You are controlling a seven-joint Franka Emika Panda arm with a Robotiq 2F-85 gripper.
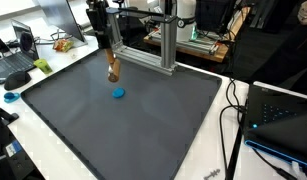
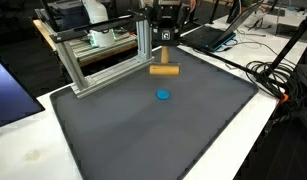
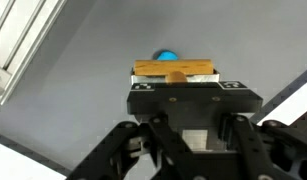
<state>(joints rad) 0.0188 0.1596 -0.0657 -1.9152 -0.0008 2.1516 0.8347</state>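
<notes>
- In an exterior view, the gripper point(image 1: 103, 33) hangs over the grey mat point(image 1: 143, 130), its fingers clamped on a wooden roller point(image 1: 113, 73). A blue disc point(image 1: 118, 94) lies on the mat close by.
- In an exterior view, the wooden roller point(image 2: 164, 71) hangs crosswise under the gripper point(image 2: 165, 55), in front of the aluminium frame point(image 2: 103, 62). It appears to be clear of the mat, with the blue disc point(image 2: 164, 96) apart from it.
- In the wrist view, the wooden roller point(image 3: 173, 69) spans the closed fingers, and the blue disc point(image 3: 167, 54) peeks past its far edge. The pick-up looks done, but the roller has not yet been set down.
</notes>
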